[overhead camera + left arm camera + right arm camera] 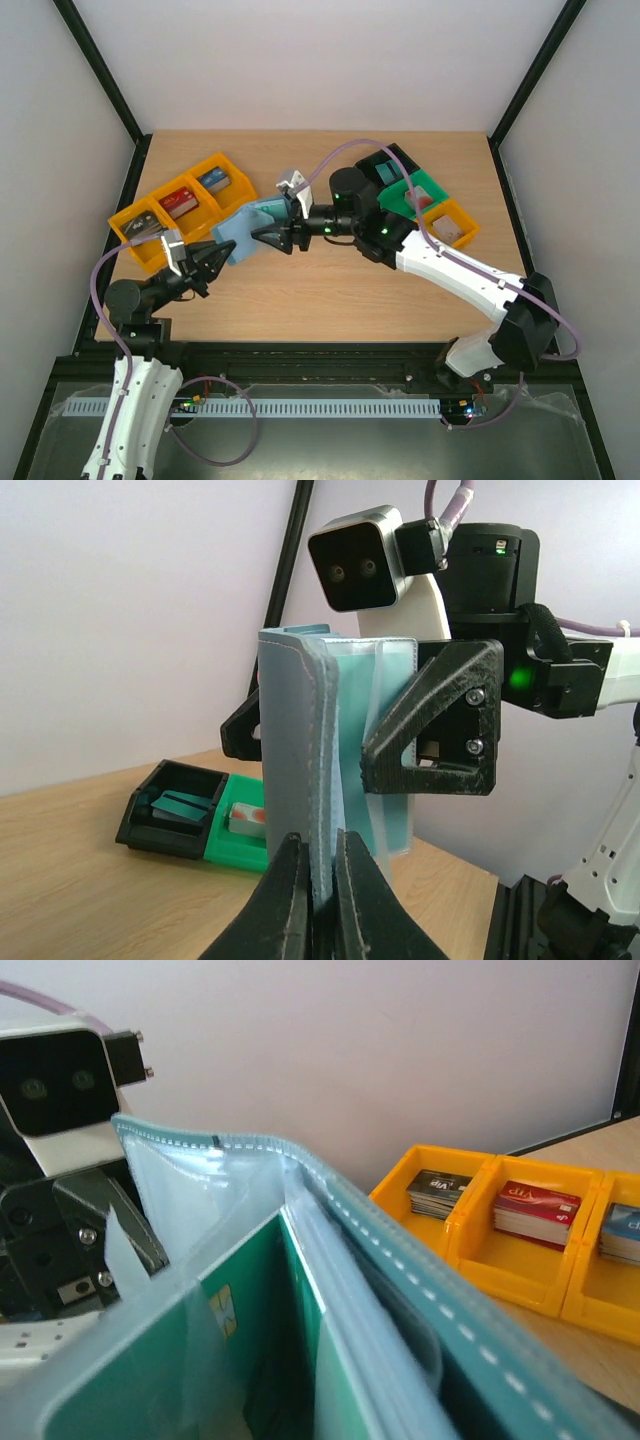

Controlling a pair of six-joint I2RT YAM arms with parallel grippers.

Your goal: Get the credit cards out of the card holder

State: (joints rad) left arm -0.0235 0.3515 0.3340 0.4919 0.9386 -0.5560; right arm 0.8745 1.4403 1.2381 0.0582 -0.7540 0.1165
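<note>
Your left jaws are clamping tight on the card holder's (295, 750) bottom edge, standing it upright over the table (330, 290). Your right jaws are sitting at its three o'clock, spread astride it, credit cards (150, 1360) showing between them.

Just two legible words, both ahead and to the right of the right gripper (268, 236), in the orange trays (520, 1285). "VIP" in pale letters on the top card of the dark stack (438, 1192), in the compartment closest to the gripper. "VIP" again, in white, on the red stack (535, 1208), one compartment further right. Print on the blue stack (622, 1228), furthest right, cut off by the frame edge and unreadable. Directly in front of the gripper, a small gold chip patch on the green credit card (240, 1340) inside the card holder (470, 1345), with no lettering legible.
</note>
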